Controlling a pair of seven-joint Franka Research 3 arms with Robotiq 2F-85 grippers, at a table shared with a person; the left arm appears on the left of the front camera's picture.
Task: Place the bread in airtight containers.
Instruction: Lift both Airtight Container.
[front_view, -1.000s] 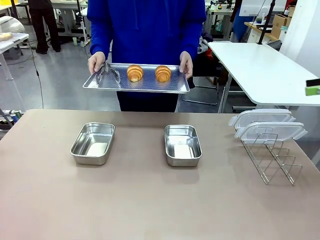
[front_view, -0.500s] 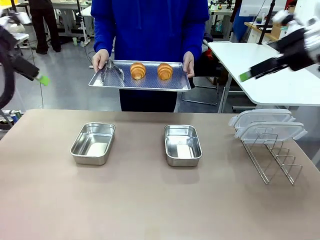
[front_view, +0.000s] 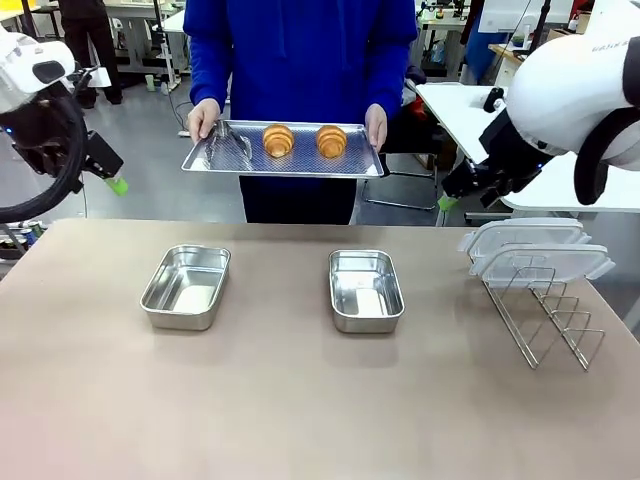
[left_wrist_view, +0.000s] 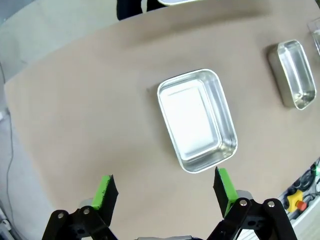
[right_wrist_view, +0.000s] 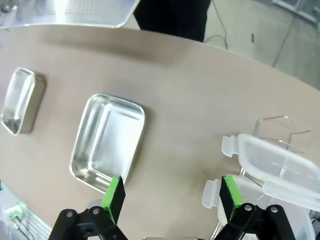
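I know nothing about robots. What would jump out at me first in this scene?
The person in blue at the far side stands out first, holding a metal tray with two golden bread rolls on it. Nearer, two empty steel tins sit open on the brown table, with clear lids resting on a wire rack at the right. The left gripper and right gripper hang open above the table.
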